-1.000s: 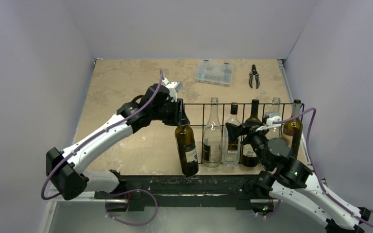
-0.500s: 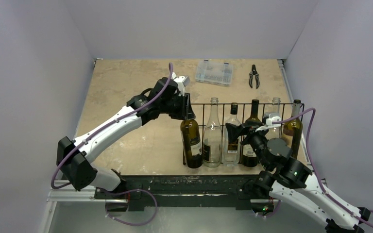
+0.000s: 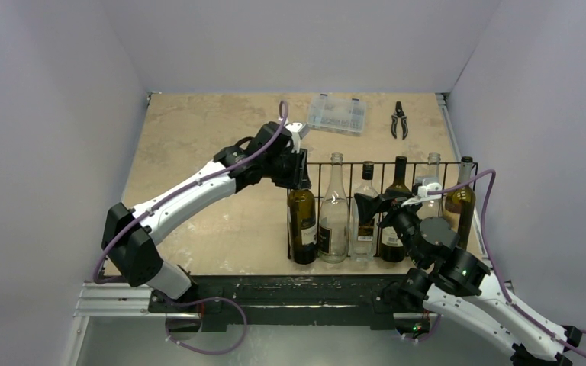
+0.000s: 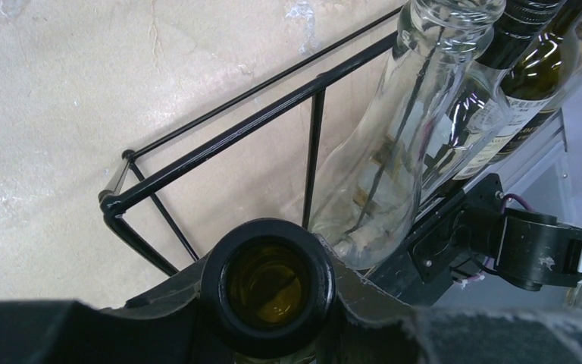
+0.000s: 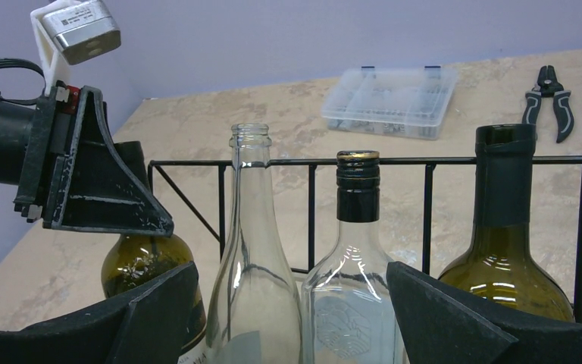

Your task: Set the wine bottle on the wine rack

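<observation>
The wine bottle (image 3: 302, 226) is dark olive glass with a label. It stands upright in the left end slot of the wine rack (image 3: 385, 163), beside a clear bottle (image 3: 335, 221). My left gripper (image 3: 298, 180) is shut on its neck. In the left wrist view the bottle's open mouth (image 4: 267, 284) sits between the left gripper's black fingers (image 4: 170, 303), with the rack's corner (image 4: 220, 141) just behind. My right gripper (image 3: 371, 204) hangs open in front of the racked bottles. In the right wrist view the right gripper (image 5: 292, 267) has nothing between its fingers.
More bottles fill the rack to the right: a black-capped clear one (image 3: 365, 217), a dark green one (image 3: 397, 221), a clear one (image 3: 429, 181) and an olive one (image 3: 464, 200). A clear plastic box (image 3: 337, 114) and pliers (image 3: 400, 120) lie at the back. Walls close both sides.
The left arm has swung right with the wine bottle. The bottle was tilted just left of the rack and now stands upright in its left end slot. The right arm has not moved.
</observation>
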Robot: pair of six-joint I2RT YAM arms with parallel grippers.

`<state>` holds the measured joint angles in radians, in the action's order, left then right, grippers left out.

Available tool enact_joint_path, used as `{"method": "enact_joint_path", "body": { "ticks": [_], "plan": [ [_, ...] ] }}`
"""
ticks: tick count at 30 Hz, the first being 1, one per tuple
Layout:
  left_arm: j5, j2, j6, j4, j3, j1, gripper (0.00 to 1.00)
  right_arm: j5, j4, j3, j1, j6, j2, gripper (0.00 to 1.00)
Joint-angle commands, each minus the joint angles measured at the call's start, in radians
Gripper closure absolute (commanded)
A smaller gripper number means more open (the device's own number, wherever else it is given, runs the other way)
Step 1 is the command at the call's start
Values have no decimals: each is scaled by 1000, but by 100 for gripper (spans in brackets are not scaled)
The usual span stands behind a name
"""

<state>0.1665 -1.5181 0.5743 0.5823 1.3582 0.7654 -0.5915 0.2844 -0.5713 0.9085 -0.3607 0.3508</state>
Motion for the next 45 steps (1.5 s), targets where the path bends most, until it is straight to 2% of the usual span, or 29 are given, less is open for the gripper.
{"method": "enact_joint_path", "body": {
  "ticks": [1,8,13,32,45],
  "plan": [
    [5,2,-12,-37,71,12,100,-10,-24,1,-3,12,-6,1],
    [-8,-31,-10,-21,83,18,100,-10,-24,1,-3,12,-4,1],
    [11,-66,2,-17,93,20,95,-10,-25,2,-3,12,-4,1],
    [-3,-79,-1,-41,64,20,48,-11,-25,2,-3,12,-12,1],
    [-25,-20,-1,-22,51,20,28,-10,-24,2,-3,13,-7,1]
  ]
}}
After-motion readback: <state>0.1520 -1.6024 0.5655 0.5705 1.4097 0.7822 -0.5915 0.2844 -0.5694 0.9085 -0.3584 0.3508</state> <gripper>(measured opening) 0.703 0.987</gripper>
